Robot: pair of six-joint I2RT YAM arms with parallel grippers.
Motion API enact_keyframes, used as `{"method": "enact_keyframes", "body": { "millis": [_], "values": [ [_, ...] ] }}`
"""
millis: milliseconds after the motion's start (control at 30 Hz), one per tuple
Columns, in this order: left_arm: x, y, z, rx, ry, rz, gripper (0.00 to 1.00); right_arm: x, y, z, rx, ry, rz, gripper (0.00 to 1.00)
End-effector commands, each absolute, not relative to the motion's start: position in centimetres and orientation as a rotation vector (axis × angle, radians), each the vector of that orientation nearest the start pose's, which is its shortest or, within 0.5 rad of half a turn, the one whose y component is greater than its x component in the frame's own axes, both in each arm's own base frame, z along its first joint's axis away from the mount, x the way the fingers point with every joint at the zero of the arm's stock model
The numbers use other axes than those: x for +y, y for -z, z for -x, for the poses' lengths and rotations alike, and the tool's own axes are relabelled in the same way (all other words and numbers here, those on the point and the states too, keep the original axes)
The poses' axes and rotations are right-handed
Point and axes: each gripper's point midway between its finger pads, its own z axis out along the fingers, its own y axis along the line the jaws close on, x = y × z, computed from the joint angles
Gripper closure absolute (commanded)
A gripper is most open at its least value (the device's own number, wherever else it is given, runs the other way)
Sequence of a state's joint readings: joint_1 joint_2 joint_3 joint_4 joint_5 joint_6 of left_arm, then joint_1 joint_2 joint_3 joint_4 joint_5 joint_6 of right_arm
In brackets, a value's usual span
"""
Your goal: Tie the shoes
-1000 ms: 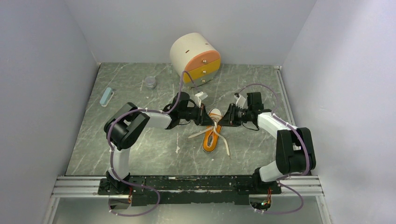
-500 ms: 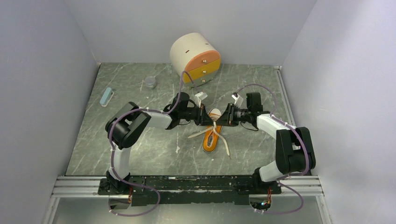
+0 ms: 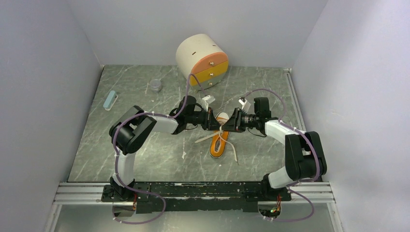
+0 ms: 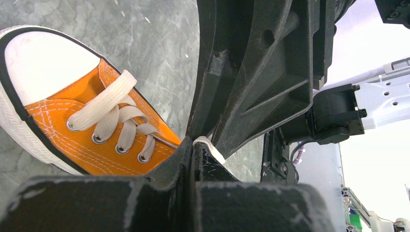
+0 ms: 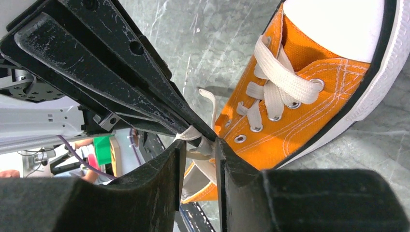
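The orange sneaker (image 3: 219,141) lies mid-table, its white toe cap pointing away from the arm bases. Loose white lace ends (image 3: 233,152) trail off both of its sides. My left gripper (image 3: 214,122) and my right gripper (image 3: 229,123) meet tip to tip over the laced part. In the left wrist view my left gripper (image 4: 193,146) is shut on a white lace (image 4: 207,144), beside the sneaker (image 4: 72,116). In the right wrist view my right gripper (image 5: 199,146) stands narrowly open, with a fold of lace (image 5: 203,145) in the gap next to the sneaker (image 5: 314,92).
A round white drawer unit (image 3: 202,59) with orange and yellow fronts stands at the back. A small grey cup (image 3: 155,85) and a light blue block (image 3: 110,100) lie at the back left. A white scrap (image 3: 183,154) lies left of the shoe. Walls close in on three sides.
My right gripper has moved left until its tips meet the left gripper over the shoe. The left gripper and the shoe have hardly moved.
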State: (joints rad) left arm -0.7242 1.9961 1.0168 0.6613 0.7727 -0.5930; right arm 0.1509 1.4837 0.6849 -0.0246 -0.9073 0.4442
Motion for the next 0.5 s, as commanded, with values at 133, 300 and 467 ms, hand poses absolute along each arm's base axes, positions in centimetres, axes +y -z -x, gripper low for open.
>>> {"method": "enact_keyframes", "body": {
  "millis": [133,300,467],
  "values": [
    [-42.5,-10.1,-25.4,1.950,1.585,-0.804,0.95,20.2,-9.4,-28.0,2.375,-1.350,0.139,0.93],
    [-41.8,-10.2,-25.8,1.963,1.541,-0.810,0.92,19.3,-9.1,-27.2,2.400,-1.273,0.156,1.00],
    [-40.1,-10.9,-26.5,1.954,1.516,-0.769,0.52,19.1,-9.0,-27.0,2.400,-1.258,0.160,1.00]
  ]
}}
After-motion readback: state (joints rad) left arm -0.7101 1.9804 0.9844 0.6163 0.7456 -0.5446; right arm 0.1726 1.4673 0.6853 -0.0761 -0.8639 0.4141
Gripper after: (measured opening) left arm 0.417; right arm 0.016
